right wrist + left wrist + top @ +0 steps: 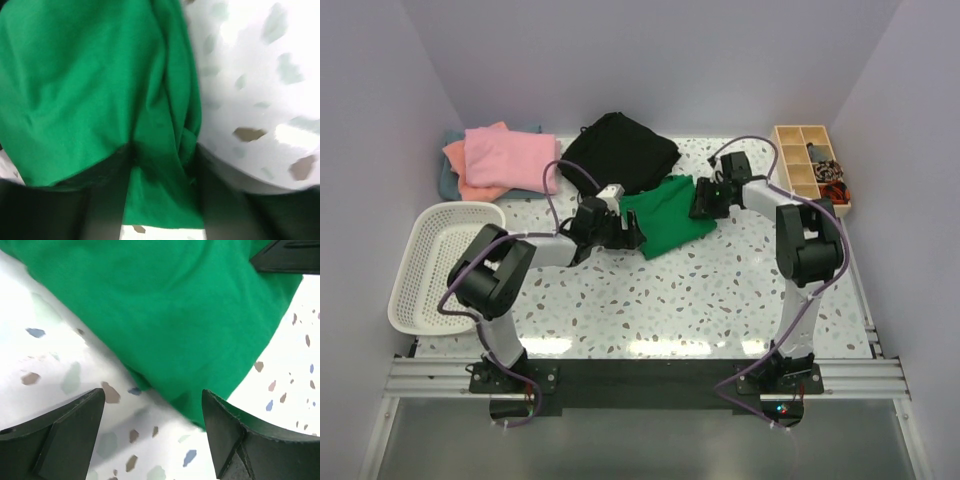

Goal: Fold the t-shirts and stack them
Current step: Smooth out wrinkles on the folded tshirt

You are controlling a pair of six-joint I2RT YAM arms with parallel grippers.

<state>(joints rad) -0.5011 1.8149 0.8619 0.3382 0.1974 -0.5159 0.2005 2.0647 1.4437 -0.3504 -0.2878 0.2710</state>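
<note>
The bright green t-shirt (665, 215) lies crumpled on the speckled table, just behind its middle. My left gripper (632, 232) is open at the shirt's left edge. In the left wrist view the shirt (165, 315) fills the top and its corner reaches the right finger (235, 430); the left finger (70, 430) is over bare table. My right gripper (701, 206) is at the shirt's right edge, closing on a bunched fold of it (160, 185). A pink t-shirt (505, 155) lies folded on a salmon-orange one (455, 152) and a grey-teal one (445, 182) at the back left.
A black garment (620, 150) lies behind the green shirt, touching it. A white mesh basket (440, 265) sits at the left edge. A wooden compartment box (810, 170) with small parts stands at the back right. White walls close in three sides.
</note>
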